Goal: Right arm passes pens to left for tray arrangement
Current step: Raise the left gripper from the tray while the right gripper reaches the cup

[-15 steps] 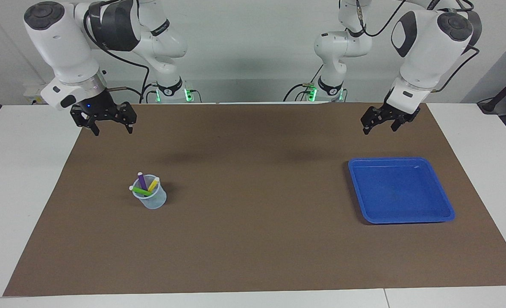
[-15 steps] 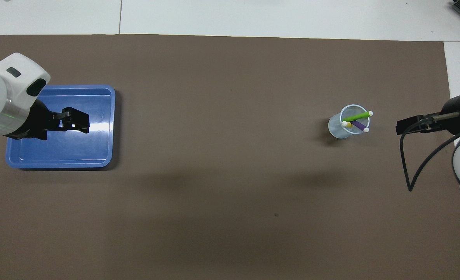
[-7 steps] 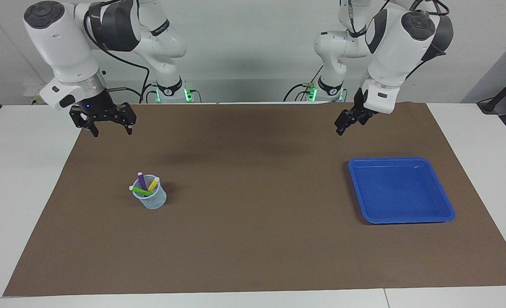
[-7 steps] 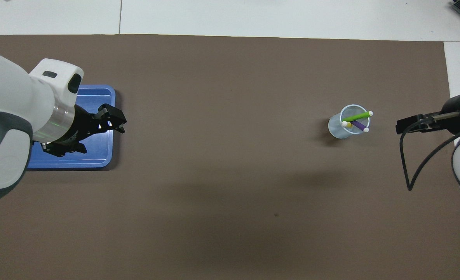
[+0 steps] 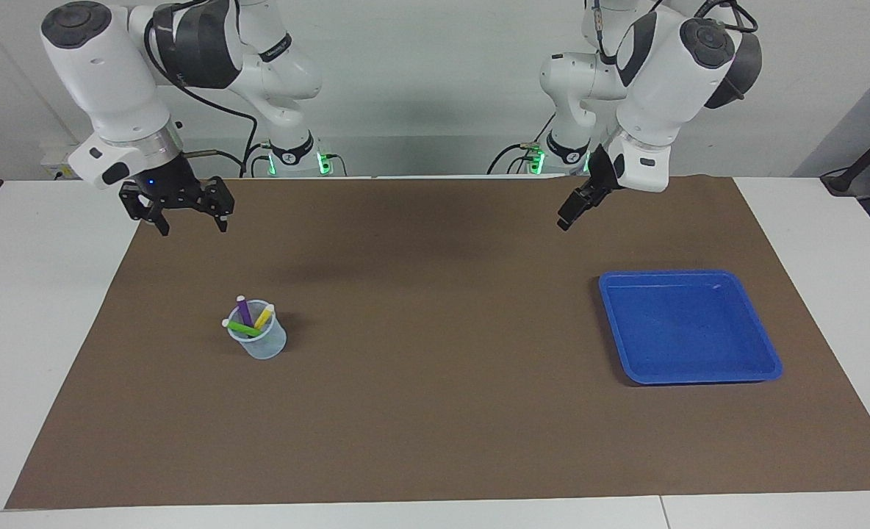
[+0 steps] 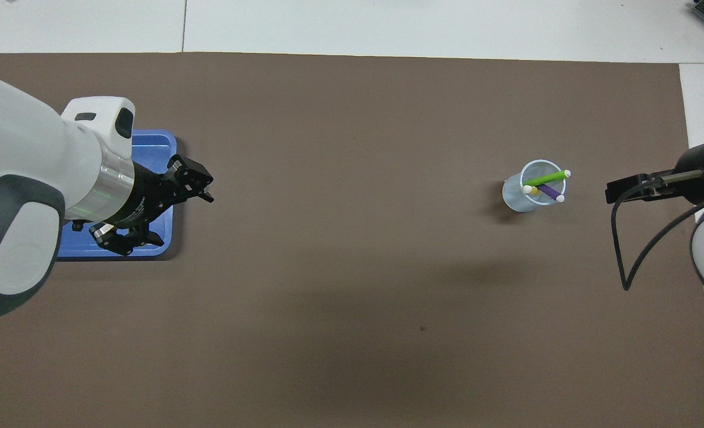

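Three pens, purple (image 5: 244,308), green (image 5: 244,328) and yellow (image 5: 263,317), stand cap-up in a clear cup (image 5: 260,344) toward the right arm's end of the mat. In the overhead view the green pen (image 6: 547,178) leans across the cup (image 6: 517,196). My right gripper (image 5: 192,228) hangs open and empty above the mat's edge, apart from the cup. The blue tray (image 5: 688,330) lies empty toward the left arm's end. My left gripper (image 6: 184,220) is open and empty, in the air over the mat beside the tray (image 6: 150,154).
A brown mat (image 5: 435,411) covers most of the white table (image 5: 31,308). A black cable (image 6: 625,261) loops down from the right arm's wrist. Both arm bases stand at the robots' edge of the table.
The left arm has swung from above the tray toward the middle of the table, turning its wrist. The right arm has barely moved. The cup, pens and tray stay put.
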Available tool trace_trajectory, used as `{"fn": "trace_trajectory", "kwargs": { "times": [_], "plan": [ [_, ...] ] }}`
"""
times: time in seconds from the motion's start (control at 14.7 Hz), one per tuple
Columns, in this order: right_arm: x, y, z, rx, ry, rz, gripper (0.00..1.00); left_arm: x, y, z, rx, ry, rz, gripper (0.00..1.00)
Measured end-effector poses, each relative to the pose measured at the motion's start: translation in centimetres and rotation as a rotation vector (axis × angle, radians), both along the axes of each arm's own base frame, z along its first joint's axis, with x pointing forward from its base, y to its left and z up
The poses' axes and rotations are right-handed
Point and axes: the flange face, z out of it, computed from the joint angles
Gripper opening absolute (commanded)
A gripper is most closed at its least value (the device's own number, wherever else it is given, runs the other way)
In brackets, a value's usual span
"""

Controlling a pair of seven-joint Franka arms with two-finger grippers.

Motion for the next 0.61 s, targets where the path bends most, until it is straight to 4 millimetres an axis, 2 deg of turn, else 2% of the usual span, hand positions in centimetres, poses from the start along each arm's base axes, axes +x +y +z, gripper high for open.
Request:
{"fn": "trace_trajectory", "kwargs": {
  "times": [0.27, 0.61],
  "plan": [
    [0.0, 0.5, -0.6, 0.0, 0.006, 0.009, 1.0, -1.3, -3.8, 0.2, 0.008, 0.013, 0.128, 1.0],
    [-0.2, 0.8, -1.4, 0.001, 0.021, 0.117, 1.0, -0.7, -5.0, 0.2, -0.046, -0.016, 0.366, 1.0]
  ]
}}
